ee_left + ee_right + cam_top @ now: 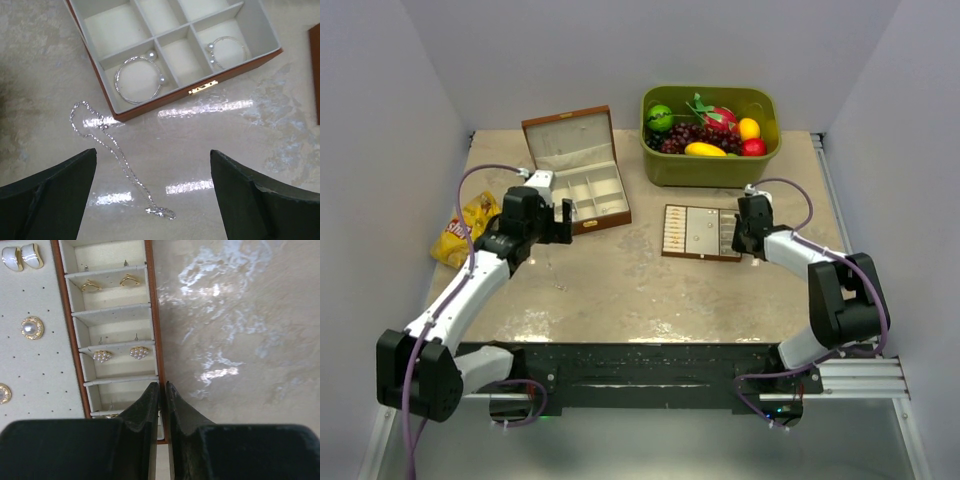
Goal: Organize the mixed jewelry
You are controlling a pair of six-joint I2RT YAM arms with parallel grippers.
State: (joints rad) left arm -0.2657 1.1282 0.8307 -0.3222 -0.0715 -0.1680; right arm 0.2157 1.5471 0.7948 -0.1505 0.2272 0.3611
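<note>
A fine silver chain (120,160) lies loose on the table in front of the brown wooden box (200,90). Two silvery hoops with pearls (138,79) (227,49) rest in the box's front compartments. My left gripper (152,200) hangs open above the chain's near end, touching nothing; in the top view it (560,215) sits by the box (582,170). My right gripper (162,387) is shut on the brown right rim of the cream tray (155,315), one finger inside and one outside. Pearl-cluster earrings (120,354) and gold earrings (107,284) sit in the tray's slots.
A green bin (710,170) of toy fruit stands at the back, right of the box's raised lid. A yellow snack packet (465,228) lies at the left edge by my left arm. The tray (700,232) lies mid-table, right of centre.
</note>
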